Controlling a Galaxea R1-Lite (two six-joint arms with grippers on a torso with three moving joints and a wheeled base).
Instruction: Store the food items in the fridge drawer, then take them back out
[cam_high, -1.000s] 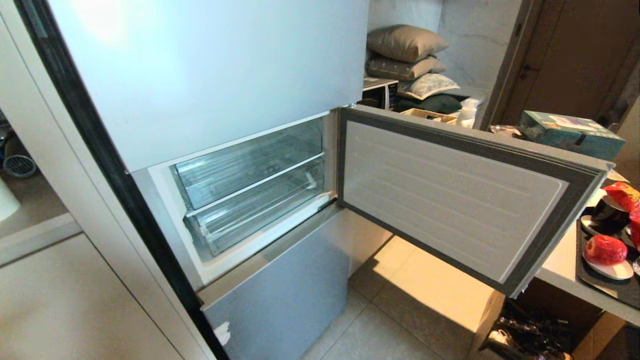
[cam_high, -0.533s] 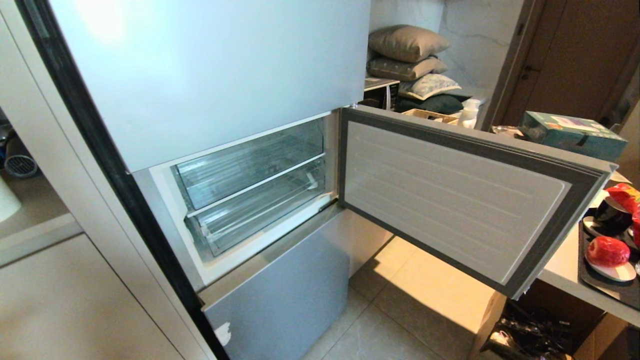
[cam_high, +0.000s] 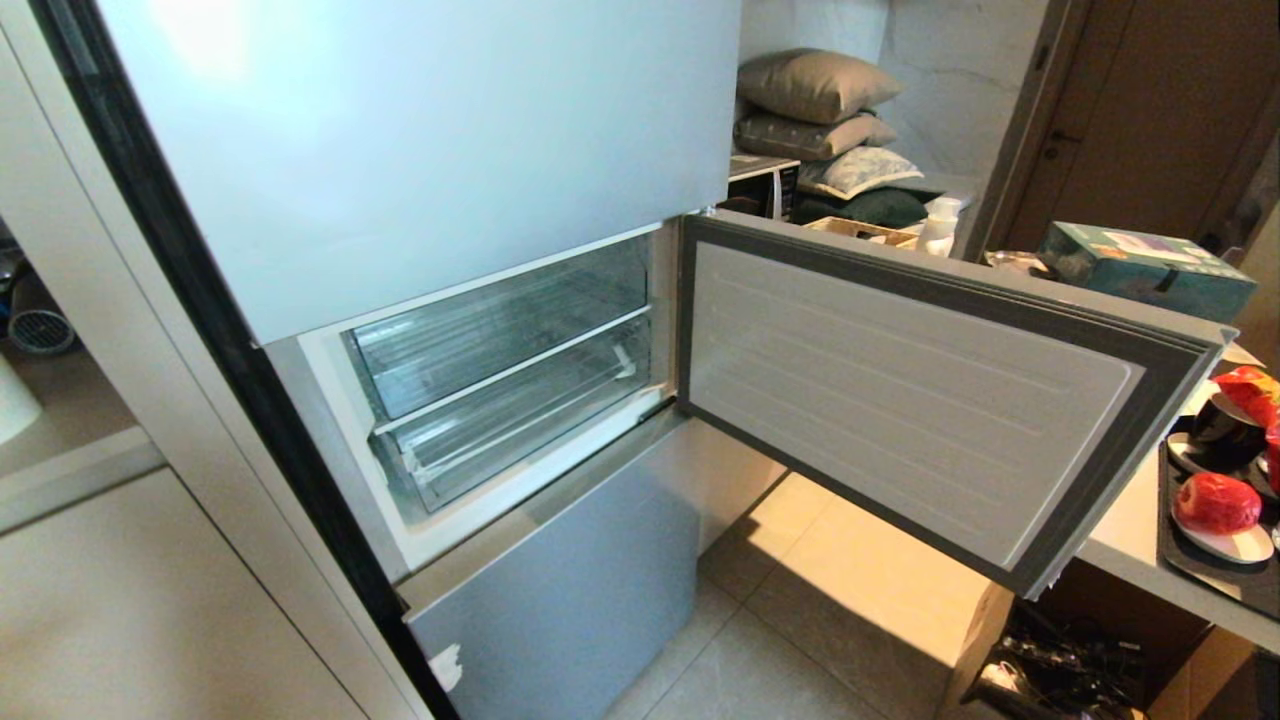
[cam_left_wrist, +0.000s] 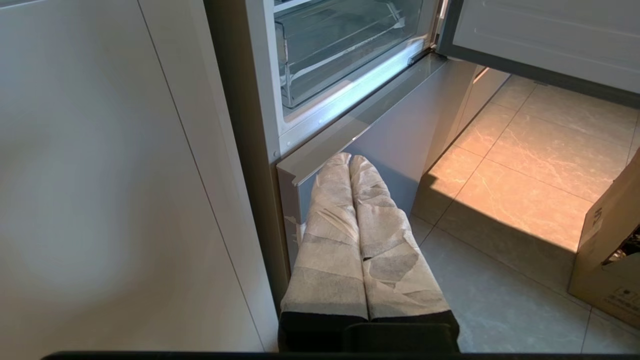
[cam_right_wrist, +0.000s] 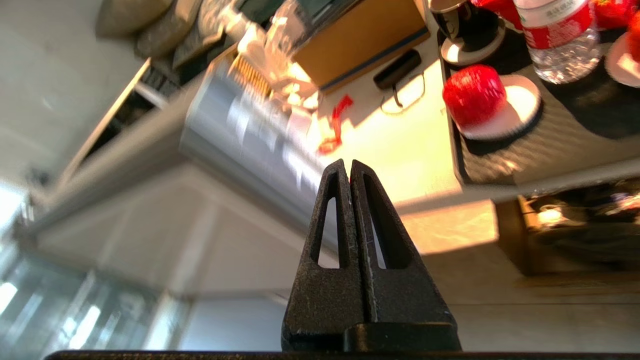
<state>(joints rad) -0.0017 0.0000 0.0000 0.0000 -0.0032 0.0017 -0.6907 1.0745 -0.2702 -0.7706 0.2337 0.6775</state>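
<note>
Your right tool (cam_right_wrist: 350, 167) is pressed closed on nothing, in the air off the bench (cam_right_wrist: 400, 150) edge. Your left tool (cam_left_wrist: 350, 162), fingers together and empty, sits low by the fridge's lower door (cam_left_wrist: 400, 135). One red fruit (cam_high: 1216, 501) rests on a white saucer (cam_high: 1225, 542); the fridge drawer (cam_high: 510, 425) is pushed in.

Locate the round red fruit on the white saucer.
The round red fruit sits at the head view's far right on a white saucer on the dark tray, beside the open fridge door.
</note>
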